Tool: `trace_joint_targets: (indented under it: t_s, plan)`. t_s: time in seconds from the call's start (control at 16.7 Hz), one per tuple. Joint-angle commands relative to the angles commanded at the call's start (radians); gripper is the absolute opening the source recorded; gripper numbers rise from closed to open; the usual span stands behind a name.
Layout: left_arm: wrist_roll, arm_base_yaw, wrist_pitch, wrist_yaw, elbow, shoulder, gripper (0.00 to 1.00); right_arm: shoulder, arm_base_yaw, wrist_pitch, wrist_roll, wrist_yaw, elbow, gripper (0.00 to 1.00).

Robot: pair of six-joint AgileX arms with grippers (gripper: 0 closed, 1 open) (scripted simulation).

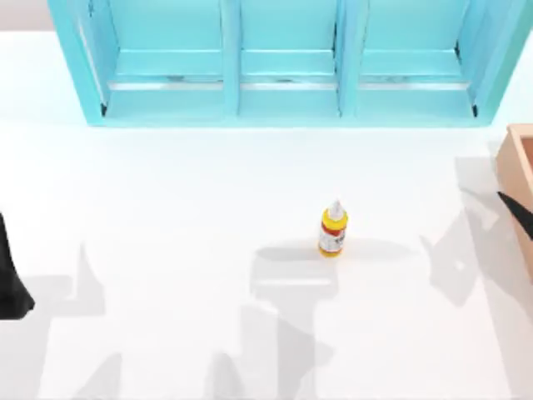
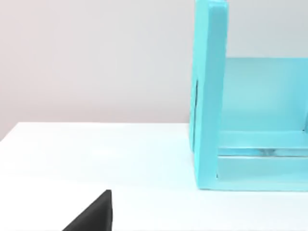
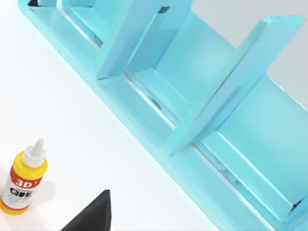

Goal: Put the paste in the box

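The paste (image 1: 333, 230) stands upright on the white worktop (image 1: 166, 250), a little right of the middle and well apart from everything else. Its nozzle points up, so it can be taken from the side around the body or from above. Nothing touches it.

The box (image 1: 518, 158) sits at the right edge of the worktop, only partly seen, open side up, which suits a drop from above. It lies to the right of the paste and slightly farther back, with bare worktop between them.

The right end effector (image 1: 518, 212) shows as a dark tip at the right edge, beside the box and well apart from the paste; I cannot tell whether it is spread or pressed together. Being nearer both bottle and box, it seems the likely arm to do the work. The left end effector (image 1: 12, 279) sits parked at the left edge, its state equally unclear.

A light-blue shelf unit (image 1: 287, 92) with compartments runs along the far side, clear of the likely path. The pick-up has not begun.
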Motion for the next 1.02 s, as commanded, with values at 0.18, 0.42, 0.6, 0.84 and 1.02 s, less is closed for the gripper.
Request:
trace_joint_targets:
  t_s: [0.18, 0.42, 0.6, 0.84, 1.02]
  plan:
    - [0.0, 0.0, 0.0, 0.0, 0.0, 0.0, 1.0, 0.287, 0.021, -0.037, -0.192, -0.142, 0.141, 1.0]
    - [0.0, 0.0, 0.0, 0.0, 0.0, 0.0, 1.0, 0.659, 0.017, -0.087, -0.402, -0.333, 0.307, 1.0]
    - [0.0, 0.0, 0.0, 0.0, 0.0, 0.0, 1.0, 0.912, -0.005, -0.124, -0.522, -0.472, 0.414, 1.0]
    - [0.0, 0.0, 0.0, 0.0, 0.0, 0.0, 1.0, 1.184, -0.043, -0.177, -0.637, -0.64, 0.523, 1.0]
    - [0.0, 0.0, 0.0, 0.0, 0.0, 0.0, 1.0, 1.343, -0.068, -0.213, -0.698, -0.742, 0.579, 1.0]
